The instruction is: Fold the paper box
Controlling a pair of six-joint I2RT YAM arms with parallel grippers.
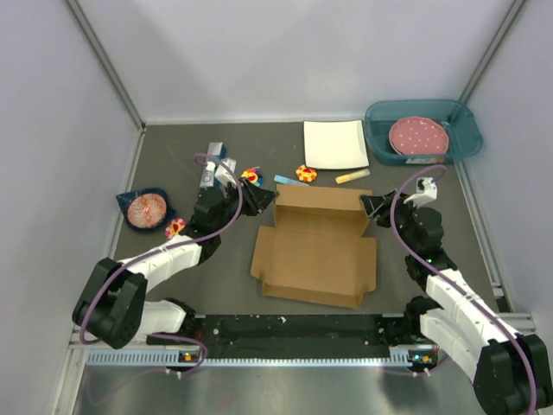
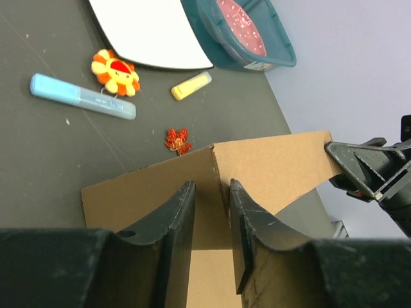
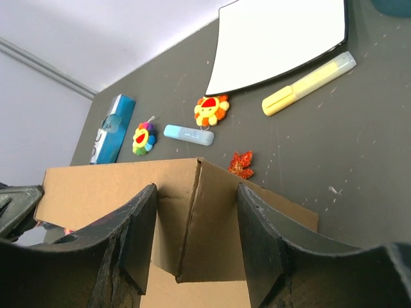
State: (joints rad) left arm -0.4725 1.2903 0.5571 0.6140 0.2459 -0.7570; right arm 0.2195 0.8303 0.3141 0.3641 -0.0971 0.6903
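Observation:
The brown cardboard paper box (image 1: 315,251) lies open in the middle of the table, its far wall raised upright. My left gripper (image 1: 263,197) is at the far left corner. In the left wrist view the left gripper (image 2: 212,186) has its fingers a narrow gap apart, astride the corner fold of the box (image 2: 276,160), not clamped. My right gripper (image 1: 371,206) is at the far right corner. In the right wrist view the right gripper (image 3: 196,189) is part open around the folded corner flap of the box (image 3: 96,183).
Behind the box lie a white square plate (image 1: 335,144), a yellow marker (image 1: 352,176), a blue marker (image 1: 289,181) and flower toys (image 1: 306,173). A teal bin (image 1: 376,130) with a pink plate is at the back right. A dark dish (image 1: 145,209) is at the left.

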